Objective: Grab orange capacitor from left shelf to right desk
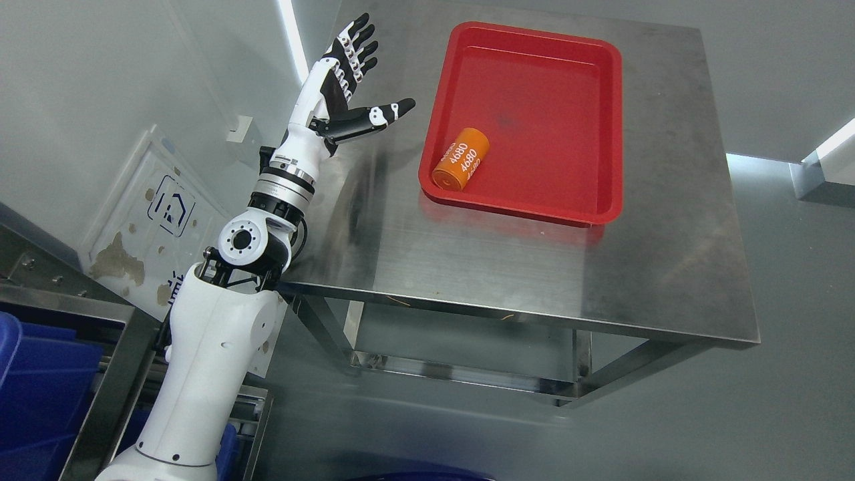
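An orange capacitor [461, 159] with white "4680" print lies on its side in the near-left corner of a red tray [601, 133]. The tray rests on a steel desk [481, 267]. My left hand [361, 80] hovers over the desk's far-left edge, to the left of the tray, with fingers spread and thumb pointing toward the tray. It holds nothing. The left arm rises from the lower left. The right arm is out of sight.
A steel shelf frame [100, 314] with blue bins [40, 387] stands at the lower left. A white floor panel [153, 220] with stains lies beside the desk. The desk has an open lower frame [467, 367].
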You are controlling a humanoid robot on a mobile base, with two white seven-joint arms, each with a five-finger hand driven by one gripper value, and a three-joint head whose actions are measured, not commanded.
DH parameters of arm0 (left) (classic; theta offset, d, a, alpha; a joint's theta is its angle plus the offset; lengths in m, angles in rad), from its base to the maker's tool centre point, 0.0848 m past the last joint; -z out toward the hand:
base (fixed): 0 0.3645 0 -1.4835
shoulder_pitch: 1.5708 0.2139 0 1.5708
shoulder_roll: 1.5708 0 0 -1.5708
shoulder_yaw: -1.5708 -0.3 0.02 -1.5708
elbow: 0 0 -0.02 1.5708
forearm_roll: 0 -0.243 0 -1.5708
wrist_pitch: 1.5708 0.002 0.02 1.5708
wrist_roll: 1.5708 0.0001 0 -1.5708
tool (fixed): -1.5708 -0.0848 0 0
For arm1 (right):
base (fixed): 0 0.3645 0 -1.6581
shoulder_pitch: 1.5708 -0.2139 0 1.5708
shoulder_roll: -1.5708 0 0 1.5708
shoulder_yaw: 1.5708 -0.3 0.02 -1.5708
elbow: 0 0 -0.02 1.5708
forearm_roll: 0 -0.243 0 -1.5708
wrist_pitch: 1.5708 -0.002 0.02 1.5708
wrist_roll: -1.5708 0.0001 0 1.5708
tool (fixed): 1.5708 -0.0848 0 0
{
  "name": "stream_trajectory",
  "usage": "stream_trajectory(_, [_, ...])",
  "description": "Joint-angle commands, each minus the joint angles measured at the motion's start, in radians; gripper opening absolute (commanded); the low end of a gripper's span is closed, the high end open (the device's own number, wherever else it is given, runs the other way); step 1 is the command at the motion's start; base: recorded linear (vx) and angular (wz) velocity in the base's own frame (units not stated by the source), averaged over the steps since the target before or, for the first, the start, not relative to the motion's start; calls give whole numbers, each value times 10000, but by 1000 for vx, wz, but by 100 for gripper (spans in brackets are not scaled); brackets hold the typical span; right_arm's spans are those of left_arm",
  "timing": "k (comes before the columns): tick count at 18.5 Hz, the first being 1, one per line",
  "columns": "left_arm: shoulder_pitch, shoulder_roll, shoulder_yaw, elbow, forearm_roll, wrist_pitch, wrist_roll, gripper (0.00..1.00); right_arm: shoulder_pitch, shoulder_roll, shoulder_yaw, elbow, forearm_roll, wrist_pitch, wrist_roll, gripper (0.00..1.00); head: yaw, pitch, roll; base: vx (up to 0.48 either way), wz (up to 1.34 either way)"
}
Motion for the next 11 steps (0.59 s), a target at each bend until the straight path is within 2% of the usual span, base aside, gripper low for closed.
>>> stream_trajectory(1, [366,215,563,-1134,5,-26,-9,100,337,-175,-123,-230,0,10,3,100,0,0,0,0,0])
stream_trajectory(11, [381,200,548,-1134,5,-27,-40,100,337,-175,-123,-230,0,10,3,100,0,0,0,0,0])
